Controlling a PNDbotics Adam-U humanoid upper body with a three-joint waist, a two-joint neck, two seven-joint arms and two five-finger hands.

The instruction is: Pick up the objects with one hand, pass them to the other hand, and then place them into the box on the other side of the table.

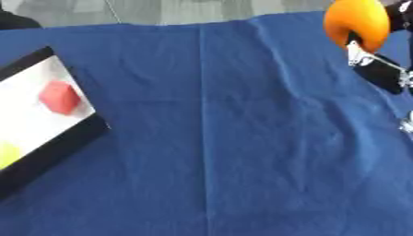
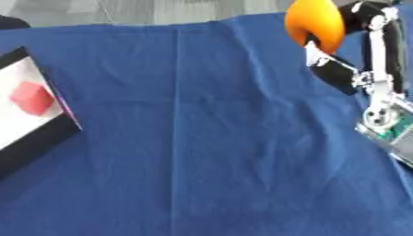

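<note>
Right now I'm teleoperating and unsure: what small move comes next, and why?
Probably carry the orange object toward mid-table for a handover: the right robot hand holds it raised at the far right, the box lies far left, and no left hand is in view.

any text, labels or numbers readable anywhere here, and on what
None: no readable text on the orange object, the right hand holding it, the box, the red block and yellow-green thing inside it, or the blue cloth.
</note>
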